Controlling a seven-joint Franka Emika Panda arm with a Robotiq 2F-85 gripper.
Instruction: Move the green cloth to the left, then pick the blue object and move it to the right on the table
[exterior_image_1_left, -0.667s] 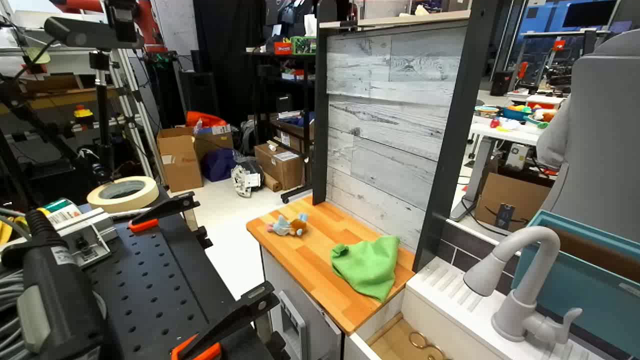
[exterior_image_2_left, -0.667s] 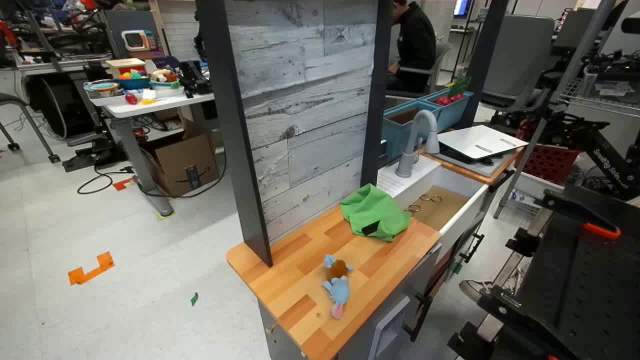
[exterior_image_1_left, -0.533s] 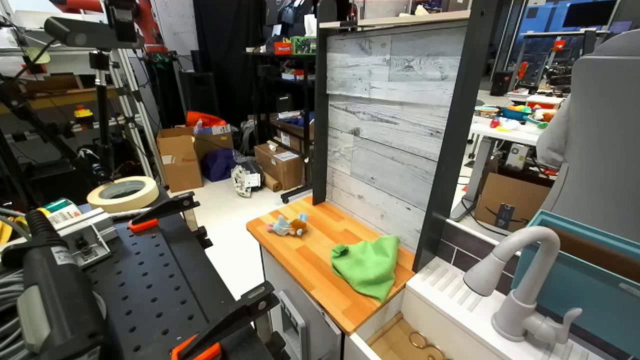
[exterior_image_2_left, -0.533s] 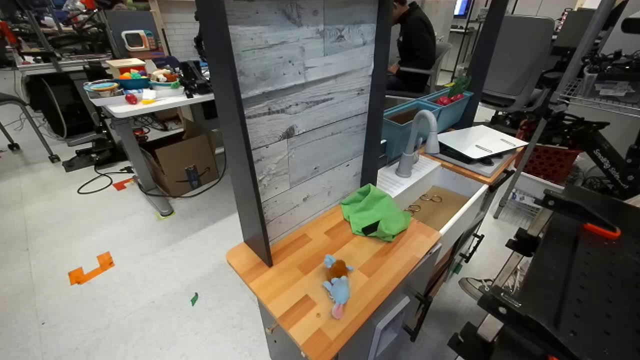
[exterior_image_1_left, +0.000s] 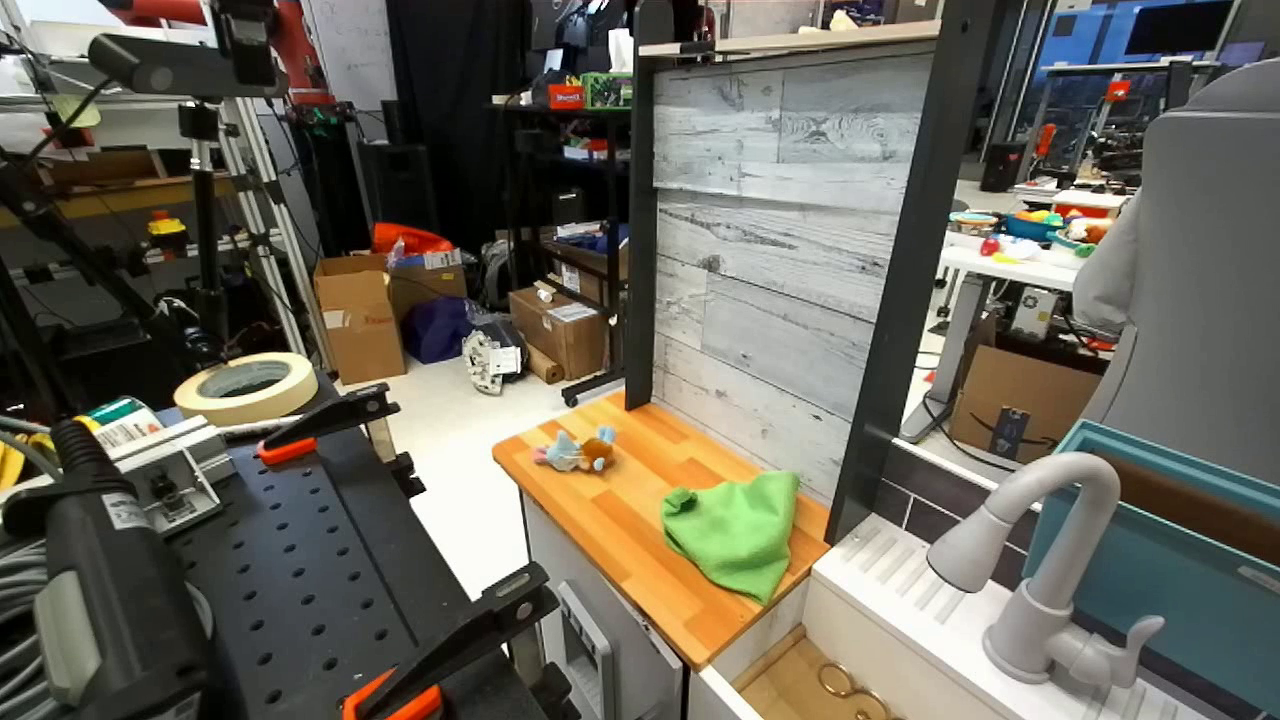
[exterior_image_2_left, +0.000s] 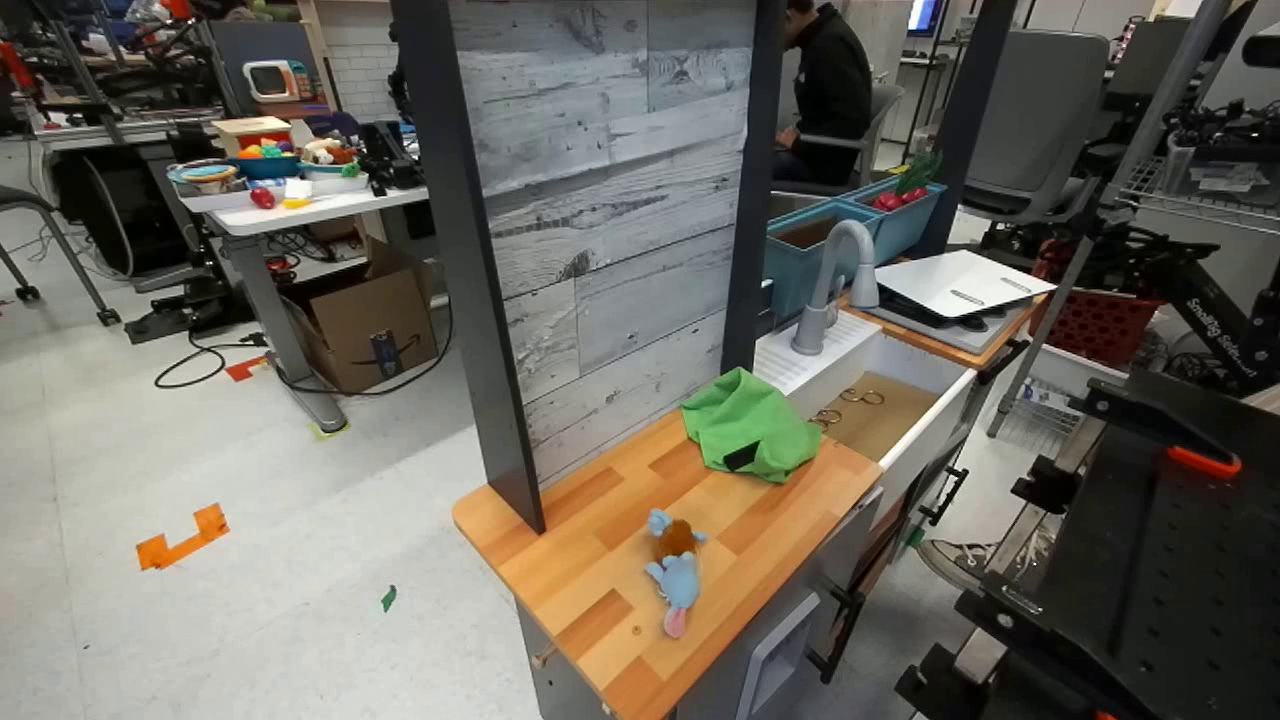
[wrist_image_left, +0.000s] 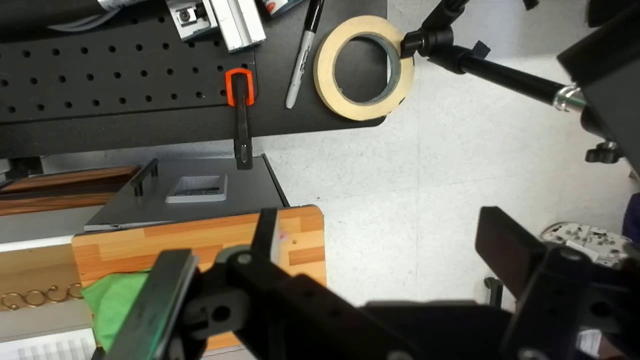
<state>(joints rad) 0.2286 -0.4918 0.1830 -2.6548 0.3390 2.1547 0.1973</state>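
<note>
A crumpled green cloth (exterior_image_1_left: 735, 535) (exterior_image_2_left: 750, 425) lies on the wooden tabletop (exterior_image_1_left: 640, 510) (exterior_image_2_left: 590, 560), at the end near the sink. The blue object, a small plush toy (exterior_image_1_left: 563, 452) (exterior_image_2_left: 680, 578) with brown and pink parts, lies apart from the cloth towards the tabletop's other end. In the wrist view the cloth (wrist_image_left: 112, 300) shows at lower left, partly covered by the gripper. There only a pink bit of the toy (wrist_image_left: 283, 235) shows beside a finger. My gripper (wrist_image_left: 378, 225) is wide open and empty, above the scene. It is out of the second exterior view.
A grey wood-pattern panel (exterior_image_1_left: 780, 250) stands along the tabletop's back edge. A sink (exterior_image_2_left: 895, 400) with a grey faucet (exterior_image_1_left: 1050, 560) adjoins the cloth's end. A black perforated bench (exterior_image_1_left: 300, 560) with orange clamps and a tape roll (exterior_image_1_left: 248, 388) stands opposite.
</note>
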